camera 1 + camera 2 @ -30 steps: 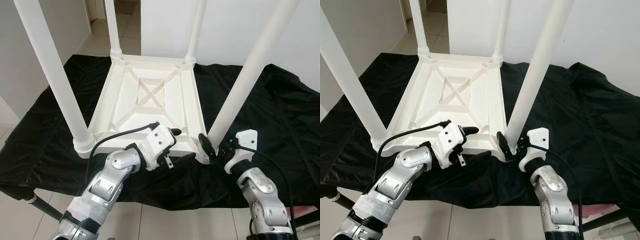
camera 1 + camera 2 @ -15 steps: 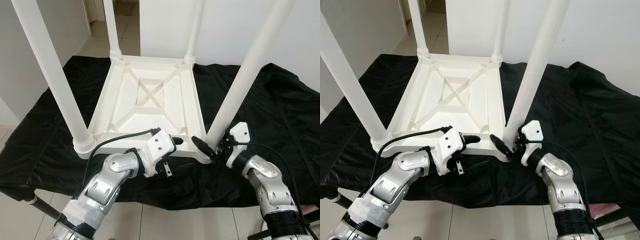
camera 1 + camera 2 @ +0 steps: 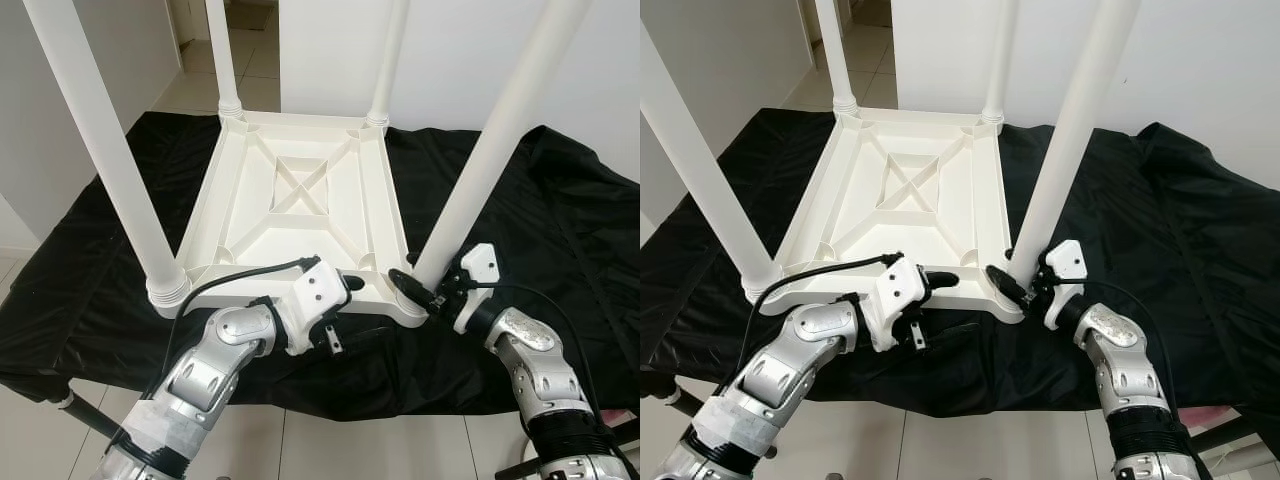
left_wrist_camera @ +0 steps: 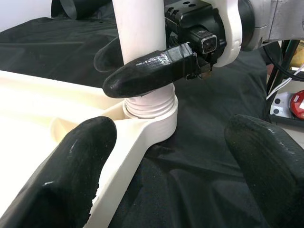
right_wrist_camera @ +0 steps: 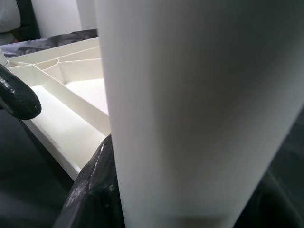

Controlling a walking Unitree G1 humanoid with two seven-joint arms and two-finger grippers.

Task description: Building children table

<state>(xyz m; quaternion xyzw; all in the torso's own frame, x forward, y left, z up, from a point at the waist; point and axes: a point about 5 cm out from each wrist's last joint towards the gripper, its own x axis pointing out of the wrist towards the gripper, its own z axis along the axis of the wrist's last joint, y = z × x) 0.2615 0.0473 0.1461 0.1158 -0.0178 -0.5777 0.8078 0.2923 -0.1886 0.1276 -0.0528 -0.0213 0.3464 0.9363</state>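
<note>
Four legs up on inverted table [image 3: 300, 200]; right claw [image 3: 425, 290] clamps near-right leg [image 3: 495, 150] base; left claw [image 3: 345, 285] spread wide at table rim.

Bright, even indoor light, sharp head views; right wrist close-up blurred.

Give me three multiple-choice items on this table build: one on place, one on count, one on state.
1. Where is the right tool?
A. At the near right leg's base
B. On the floor
C. At the far left leg

2. How many legs stand on the table?
A. Two
B. Three
C. Four

3. How does the table lie?
A. Upright
B. Upside down
C. On its side

Answers: 1 A, its fingers flank the near right leg; 2 C, one stands at each corner; 3 B, its ribbed underside faces up on the black cloth.
</note>
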